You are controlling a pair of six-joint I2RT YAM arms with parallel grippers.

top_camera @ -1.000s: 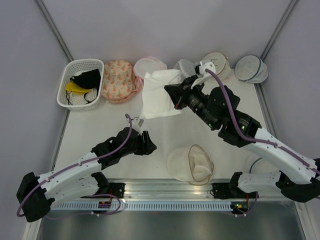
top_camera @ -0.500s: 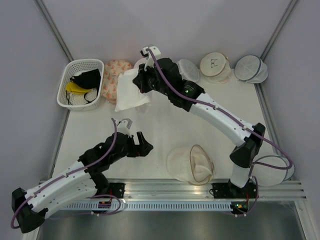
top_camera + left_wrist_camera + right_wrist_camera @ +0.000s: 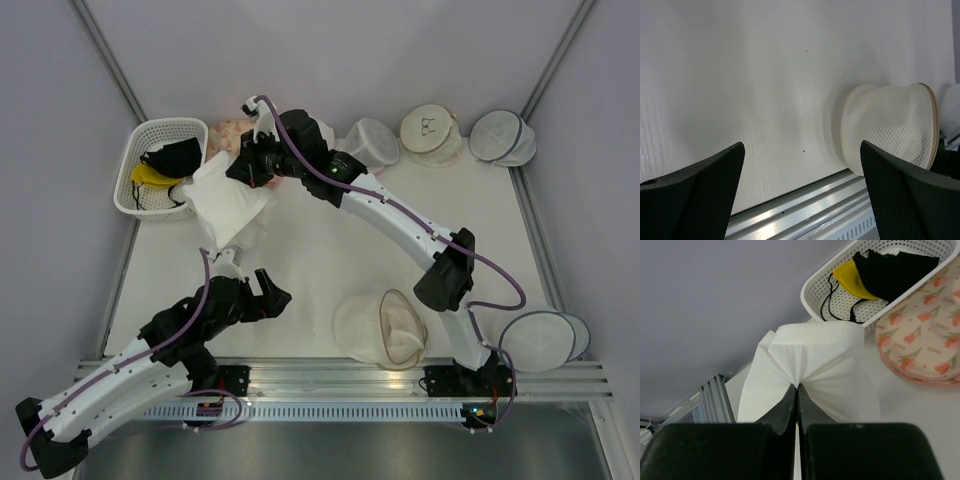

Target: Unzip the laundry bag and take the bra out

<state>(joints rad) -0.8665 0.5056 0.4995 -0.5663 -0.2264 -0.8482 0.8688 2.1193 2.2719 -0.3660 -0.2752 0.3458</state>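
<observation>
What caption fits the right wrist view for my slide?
Right fingers shut on the white bra, held beside the white basket.

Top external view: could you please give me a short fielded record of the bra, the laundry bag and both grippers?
laundry bag: on the table, near edge, apart from both grippers
bra: out of the bag, hanging from right gripper beside white basket
right gripper: shut on bra
left gripper: open, empty, over the table

The laundry bag (image 3: 887, 125) is cream open-weave mesh cloth, the bra (image 3: 812, 357) smooth matt white fabric. The basket (image 3: 812, 302) is perforated white plastic; the rail (image 3: 805, 202) is brushed metal.
</observation>
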